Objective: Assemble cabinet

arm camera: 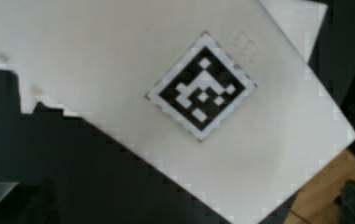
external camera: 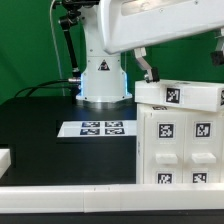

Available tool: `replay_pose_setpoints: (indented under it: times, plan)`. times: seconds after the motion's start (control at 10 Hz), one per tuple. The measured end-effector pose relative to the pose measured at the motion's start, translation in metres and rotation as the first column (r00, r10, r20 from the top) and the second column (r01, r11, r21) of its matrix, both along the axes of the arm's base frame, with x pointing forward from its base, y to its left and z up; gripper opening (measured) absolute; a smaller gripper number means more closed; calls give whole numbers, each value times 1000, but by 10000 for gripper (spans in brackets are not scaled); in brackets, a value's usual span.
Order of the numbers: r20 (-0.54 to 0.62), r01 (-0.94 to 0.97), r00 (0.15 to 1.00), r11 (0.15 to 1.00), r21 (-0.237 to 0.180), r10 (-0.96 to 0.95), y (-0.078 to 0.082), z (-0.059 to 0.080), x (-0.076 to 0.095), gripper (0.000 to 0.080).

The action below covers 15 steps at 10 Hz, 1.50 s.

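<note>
The white cabinet (external camera: 182,145) stands at the exterior view's right, its front faces carrying several black-and-white tags. A flat white top panel (external camera: 180,95) with tags lies across it. My gripper (external camera: 147,68) hangs just above the panel's corner nearest the robot base. In the wrist view the white panel (arm camera: 147,60) with one of its tags (arm camera: 204,88) fills most of the picture. The panel's pointed corner reaches down between my gripper's (arm camera: 188,206) dark fingers (arm camera: 10,200), which stand far apart at the picture's edges. The gripper is open and holds nothing.
The marker board (external camera: 99,129) lies on the black table in front of the robot base (external camera: 103,82). A small white part (external camera: 5,158) sits at the exterior view's left edge. A white rail (external camera: 70,198) runs along the front. A brown surface (arm camera: 343,172) shows beside the panel.
</note>
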<state>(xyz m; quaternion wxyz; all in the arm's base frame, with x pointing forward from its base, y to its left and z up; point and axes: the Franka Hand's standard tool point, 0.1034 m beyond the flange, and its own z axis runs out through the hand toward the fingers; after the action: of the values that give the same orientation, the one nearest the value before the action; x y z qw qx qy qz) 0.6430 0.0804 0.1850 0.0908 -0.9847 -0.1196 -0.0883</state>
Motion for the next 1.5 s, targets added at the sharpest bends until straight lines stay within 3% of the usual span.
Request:
replay_pose_setpoints:
  times: [0.7,0.9,1.4,1.5]
  plan:
    - [26,-399,915,912,-95,403,8,-13,-12,796]
    - [31,-379,923,919,-109,384,7,-27,-23,796]
    - [35,-326,943,940,-103,331,17,-30,-22,796]
    - [34,-321,945,941,-104,326,14,-31,-22,684]
